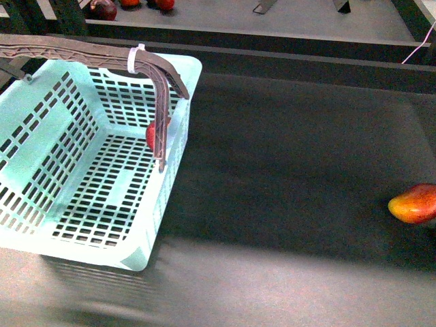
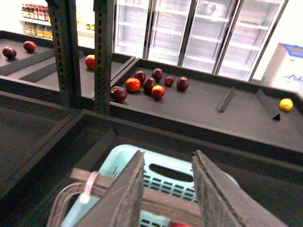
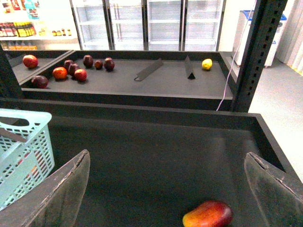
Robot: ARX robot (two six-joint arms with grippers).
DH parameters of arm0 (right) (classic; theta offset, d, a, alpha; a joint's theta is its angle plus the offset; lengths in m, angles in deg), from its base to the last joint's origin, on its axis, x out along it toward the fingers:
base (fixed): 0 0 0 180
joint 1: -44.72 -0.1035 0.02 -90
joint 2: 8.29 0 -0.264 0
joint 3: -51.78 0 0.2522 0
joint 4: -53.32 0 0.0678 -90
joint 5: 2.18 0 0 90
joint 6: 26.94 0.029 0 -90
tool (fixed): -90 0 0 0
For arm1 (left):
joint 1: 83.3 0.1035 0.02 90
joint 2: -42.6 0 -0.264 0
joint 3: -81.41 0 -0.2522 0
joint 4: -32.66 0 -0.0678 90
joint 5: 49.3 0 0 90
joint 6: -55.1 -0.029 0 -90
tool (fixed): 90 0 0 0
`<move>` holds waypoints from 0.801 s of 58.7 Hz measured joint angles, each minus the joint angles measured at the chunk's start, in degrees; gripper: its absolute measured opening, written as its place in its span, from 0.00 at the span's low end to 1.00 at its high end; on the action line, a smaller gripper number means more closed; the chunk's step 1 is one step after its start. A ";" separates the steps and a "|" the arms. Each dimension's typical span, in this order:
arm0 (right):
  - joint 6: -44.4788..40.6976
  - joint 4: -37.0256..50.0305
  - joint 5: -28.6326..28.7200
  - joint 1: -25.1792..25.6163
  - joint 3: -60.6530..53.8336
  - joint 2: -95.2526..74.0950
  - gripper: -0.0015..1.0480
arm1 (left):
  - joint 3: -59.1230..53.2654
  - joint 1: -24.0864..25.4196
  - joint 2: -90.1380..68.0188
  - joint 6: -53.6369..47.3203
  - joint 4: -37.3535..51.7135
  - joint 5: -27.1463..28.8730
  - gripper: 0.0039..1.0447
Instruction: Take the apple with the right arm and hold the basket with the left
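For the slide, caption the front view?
Aqua basket with brown handle left; mango-like fruit lies far right on the dark table.

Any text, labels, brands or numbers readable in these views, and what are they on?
No text can be read with confidence.
Blue lettering on the white chest freezer: blurred, unreadable.
Labels on the shelved bottles in the shop background: too small to read.
Pale aqua slotted plastic basket, its brown latticed handle and white zip tie: no markings visible.

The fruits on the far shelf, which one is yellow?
The lone yellow fruit at the shelf's end, past the two metal dividers. The others are red, orange or dark and sit bunched at the opposite end.
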 joint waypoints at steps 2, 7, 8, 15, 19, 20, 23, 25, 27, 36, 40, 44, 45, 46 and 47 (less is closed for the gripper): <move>0.00 0.00 -0.02 0.00 0.00 0.00 0.92 | -1.97 0.35 1.25 -2.05 0.00 -0.48 0.22; 0.00 0.00 -0.02 0.00 0.00 0.00 0.92 | -5.79 1.07 4.07 -4.55 0.00 -1.33 0.06; 0.00 0.00 -0.02 0.00 0.00 0.00 0.92 | -6.67 1.22 4.98 -4.94 -0.02 -1.66 0.02; 0.00 0.00 -0.02 0.00 0.00 0.00 0.92 | -11.04 2.43 10.93 -6.01 -0.94 -2.60 0.02; 0.00 0.00 0.00 0.00 0.00 0.00 0.92 | -12.94 2.93 13.62 -6.21 -1.95 -3.02 0.02; -0.02 0.00 -0.02 0.00 0.00 0.00 0.92 | -13.44 3.39 14.36 -6.19 -2.32 -3.69 0.02; -0.02 0.00 0.00 0.00 0.00 0.00 0.92 | -14.64 5.16 16.39 -6.38 -3.28 -6.40 0.02; 0.00 0.00 -0.02 0.00 0.00 0.00 0.92 | -16.13 6.10 17.11 -6.40 -1.95 -6.69 0.02; -0.02 0.00 -0.07 0.00 0.00 0.00 0.92 | -17.05 6.56 17.40 -6.38 -0.90 -6.58 0.02; 0.00 0.00 -0.02 0.00 0.00 0.00 0.92 | -20.24 6.73 22.99 -6.49 -4.74 -6.99 0.02; 0.00 0.00 -0.02 0.00 0.02 0.00 0.92 | -21.05 6.75 26.95 -6.51 -7.52 -6.97 0.02; 0.00 0.00 -0.02 0.00 0.00 0.00 0.92 | -21.55 6.75 30.16 -6.58 -10.12 -6.99 0.02; 0.00 0.00 -0.02 0.00 0.00 0.00 0.92 | -21.68 6.75 31.06 -6.60 -10.88 -7.02 0.02; 0.00 0.00 -0.02 0.00 0.00 0.00 0.92 | -21.77 6.75 31.47 -6.58 -11.23 -7.02 0.02; 0.00 0.00 -0.02 0.00 0.00 0.00 0.92 | -22.01 6.75 32.85 -6.60 -12.37 -6.99 0.02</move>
